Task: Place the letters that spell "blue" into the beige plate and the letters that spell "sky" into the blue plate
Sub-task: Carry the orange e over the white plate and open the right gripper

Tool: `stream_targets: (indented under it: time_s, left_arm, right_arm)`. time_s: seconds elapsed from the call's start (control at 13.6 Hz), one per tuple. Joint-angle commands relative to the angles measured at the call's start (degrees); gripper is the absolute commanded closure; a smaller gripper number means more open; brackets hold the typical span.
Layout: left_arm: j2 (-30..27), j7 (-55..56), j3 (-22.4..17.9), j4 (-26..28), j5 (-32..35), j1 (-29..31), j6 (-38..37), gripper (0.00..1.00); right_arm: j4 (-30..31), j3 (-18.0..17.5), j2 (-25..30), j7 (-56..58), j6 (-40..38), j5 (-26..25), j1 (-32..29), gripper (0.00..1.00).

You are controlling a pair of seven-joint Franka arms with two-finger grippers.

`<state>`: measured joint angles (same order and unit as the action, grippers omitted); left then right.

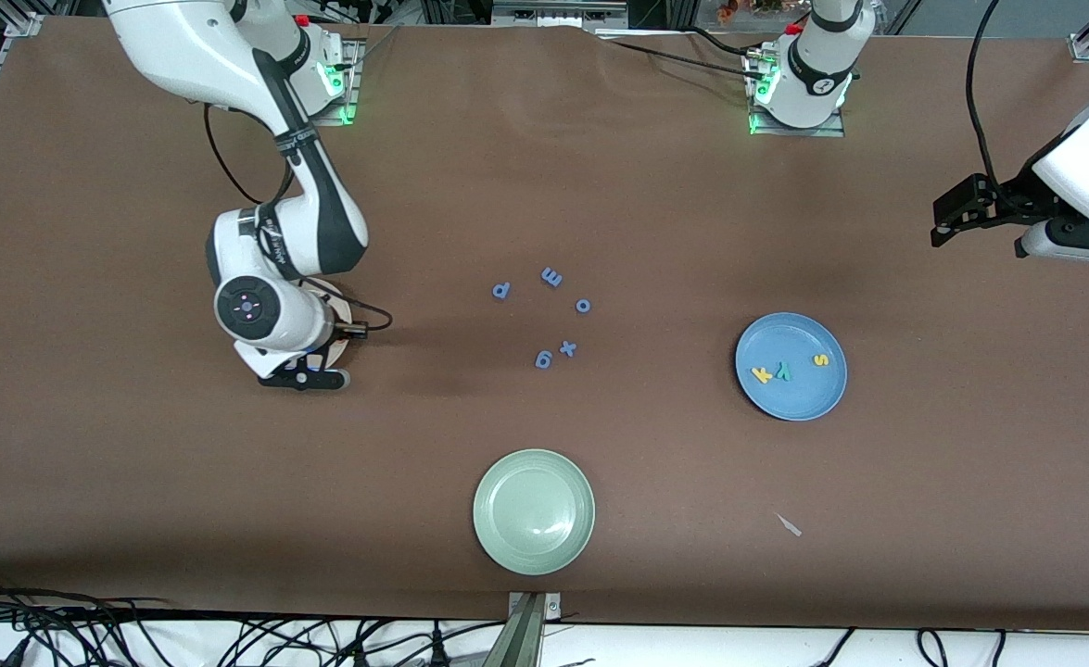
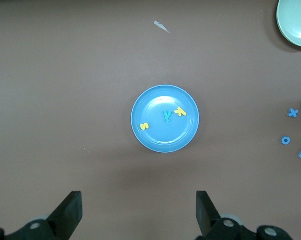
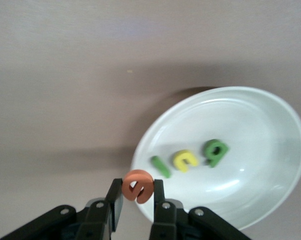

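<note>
My right gripper (image 3: 138, 192) is shut on the orange e (image 3: 138, 185), just over the rim of the beige plate (image 3: 255, 125). In that plate lie the dark green l (image 3: 160, 166), yellow u (image 3: 185, 160) and green b (image 3: 215, 151). In the front view the right arm's wrist hides most of the beige plate (image 1: 344, 345). The blue plate (image 1: 791, 394) toward the left arm's end holds the yellow k (image 1: 762, 374), teal y (image 1: 783, 371) and yellow s (image 1: 820, 360). My left gripper (image 2: 139, 212) waits high over the table, open and empty.
A pale green plate (image 1: 534, 510) sits near the front edge. Several blue letters (image 1: 583, 306) lie scattered mid-table between the two arms' ends. A small pale scrap (image 1: 790, 525) lies nearer the front camera than the blue plate.
</note>
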<state>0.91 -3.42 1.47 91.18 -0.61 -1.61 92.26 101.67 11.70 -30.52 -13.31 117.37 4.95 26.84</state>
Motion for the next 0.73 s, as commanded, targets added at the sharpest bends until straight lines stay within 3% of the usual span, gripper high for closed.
stream_targets:
  time_s: [0.0, 0.07, 0.29, 0.66]
  left_arm:
    - [-0.47, -0.09, 0.11, 0.05, -0.80, 0.21, -0.50, 0.00]
    - [-0.47, -0.09, 0.11, 0.05, -0.80, 0.21, -0.50, 0.00]
    - [-0.47, -0.27, 0.11, 0.05, -0.80, 0.21, -0.50, 0.00]
    - [-0.47, -0.36, 0.11, 0.05, -0.80, 0.29, -0.50, 0.00]
  right_arm:
    - [0.11, 2.01, 0.29, 3.82, -1.70, 0.41, 0.40, 0.48]
    - [-0.07, 2.36, 0.29, 3.56, -1.62, 0.41, 0.40, 0.04]
    - [-2.52, 2.28, 0.55, 2.42, -3.19, 0.68, 0.40, 0.00]
    - [-8.59, 1.84, 3.52, 1.89, -15.14, 0.76, 0.67, 0.00]
